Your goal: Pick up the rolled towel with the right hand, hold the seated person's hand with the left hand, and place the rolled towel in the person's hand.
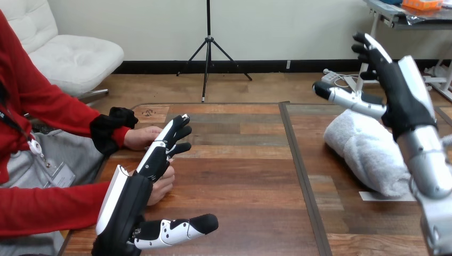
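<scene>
Both the left hand (pixel 130 205) and the right hand (pixel 402 96) are black with a smooth white shell along the back, their jointed fingers (pixel 169 133) banded black and white, and the right forearm (pixel 429 160) is a silver cylinder.

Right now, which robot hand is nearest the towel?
The right hand, open just above the towel. The left hand is far across, by the person's hands.

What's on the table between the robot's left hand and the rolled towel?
Nothing. The head view shows just bare table, crossed by a dark seam, between the left hand and the rolled towel.
</scene>
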`<state>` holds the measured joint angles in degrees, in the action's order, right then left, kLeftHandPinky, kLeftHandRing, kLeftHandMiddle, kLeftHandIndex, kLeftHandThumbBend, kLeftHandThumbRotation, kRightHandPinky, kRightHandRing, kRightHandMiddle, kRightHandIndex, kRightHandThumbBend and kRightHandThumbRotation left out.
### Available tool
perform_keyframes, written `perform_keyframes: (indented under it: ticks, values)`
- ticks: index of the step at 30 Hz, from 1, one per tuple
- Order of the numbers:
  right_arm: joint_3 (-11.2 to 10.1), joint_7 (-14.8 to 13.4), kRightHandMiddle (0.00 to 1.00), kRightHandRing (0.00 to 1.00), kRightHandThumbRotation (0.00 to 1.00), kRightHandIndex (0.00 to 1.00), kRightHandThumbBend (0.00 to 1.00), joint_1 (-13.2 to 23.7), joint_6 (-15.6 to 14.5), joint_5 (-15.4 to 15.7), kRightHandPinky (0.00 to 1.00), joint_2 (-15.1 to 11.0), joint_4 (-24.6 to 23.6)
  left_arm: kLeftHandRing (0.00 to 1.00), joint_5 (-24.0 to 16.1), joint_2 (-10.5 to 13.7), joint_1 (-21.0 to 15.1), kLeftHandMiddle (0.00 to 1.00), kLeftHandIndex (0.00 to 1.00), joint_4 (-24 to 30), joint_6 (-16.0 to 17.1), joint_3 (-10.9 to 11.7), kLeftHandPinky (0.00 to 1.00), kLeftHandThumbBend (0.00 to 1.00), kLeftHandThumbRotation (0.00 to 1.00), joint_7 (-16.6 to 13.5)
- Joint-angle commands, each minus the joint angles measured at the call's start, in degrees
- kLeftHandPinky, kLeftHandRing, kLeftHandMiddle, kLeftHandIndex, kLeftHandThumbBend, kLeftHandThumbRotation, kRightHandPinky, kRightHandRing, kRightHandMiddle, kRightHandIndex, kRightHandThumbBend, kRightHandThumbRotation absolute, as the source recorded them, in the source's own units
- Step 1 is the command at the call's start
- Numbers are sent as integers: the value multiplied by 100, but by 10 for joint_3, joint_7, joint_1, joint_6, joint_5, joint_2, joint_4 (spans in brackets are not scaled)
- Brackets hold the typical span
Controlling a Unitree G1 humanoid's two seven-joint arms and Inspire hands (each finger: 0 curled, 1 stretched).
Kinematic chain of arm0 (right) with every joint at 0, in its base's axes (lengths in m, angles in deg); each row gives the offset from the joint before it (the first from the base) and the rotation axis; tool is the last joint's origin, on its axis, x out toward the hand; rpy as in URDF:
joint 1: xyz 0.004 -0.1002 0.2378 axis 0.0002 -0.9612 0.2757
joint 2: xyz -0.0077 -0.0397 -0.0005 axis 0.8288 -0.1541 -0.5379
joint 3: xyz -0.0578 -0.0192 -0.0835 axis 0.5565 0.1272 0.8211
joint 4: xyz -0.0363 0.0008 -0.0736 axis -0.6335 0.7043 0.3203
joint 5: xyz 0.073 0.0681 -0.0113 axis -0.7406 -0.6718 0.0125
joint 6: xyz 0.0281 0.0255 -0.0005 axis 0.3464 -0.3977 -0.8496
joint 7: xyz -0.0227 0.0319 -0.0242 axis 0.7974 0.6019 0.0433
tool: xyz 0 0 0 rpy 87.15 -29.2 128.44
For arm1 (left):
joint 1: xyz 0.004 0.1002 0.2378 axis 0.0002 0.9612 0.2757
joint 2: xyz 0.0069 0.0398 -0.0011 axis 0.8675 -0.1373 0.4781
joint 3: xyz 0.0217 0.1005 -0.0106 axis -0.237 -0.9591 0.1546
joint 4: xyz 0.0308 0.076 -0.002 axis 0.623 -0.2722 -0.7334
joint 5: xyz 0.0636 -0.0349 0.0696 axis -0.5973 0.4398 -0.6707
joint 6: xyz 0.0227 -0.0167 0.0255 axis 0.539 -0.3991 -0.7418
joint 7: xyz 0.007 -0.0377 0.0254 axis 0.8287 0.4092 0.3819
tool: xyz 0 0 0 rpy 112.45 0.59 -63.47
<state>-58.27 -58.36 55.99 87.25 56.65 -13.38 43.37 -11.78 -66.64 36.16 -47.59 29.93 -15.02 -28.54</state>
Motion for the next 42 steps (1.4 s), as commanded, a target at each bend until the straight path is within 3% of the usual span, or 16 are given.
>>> perform_keyframes:
  ticks: [1,6,15,27,34,42]
  values:
    - [14,13,92,90,57,96,100,68,-23,18,80,-29,10,90,-8,-1,-27,94,93,14,5,7,82,100,56,-7]
    - [27,23,93,90,59,97,100,88,-54,41,79,-43,22,90,-6,-1,-25,94,93,19,2,5,82,100,56,-4]
    - [48,31,92,87,57,96,100,142,-65,60,75,-59,93,91,-1,3,-20,95,93,26,-4,1,82,100,55,1]
    - [87,30,91,87,53,96,100,249,-72,91,70,-69,281,91,-1,2,-13,95,93,32,-4,3,82,100,54,0]
    - [114,23,91,88,55,96,100,312,-91,112,69,-65,391,91,-12,-1,-10,95,93,34,3,10,81,100,54,-7]
    - [135,15,92,88,53,95,100,356,-83,119,67,-61,490,90,-10,0,-6,94,93,36,8,8,80,100,55,-6]
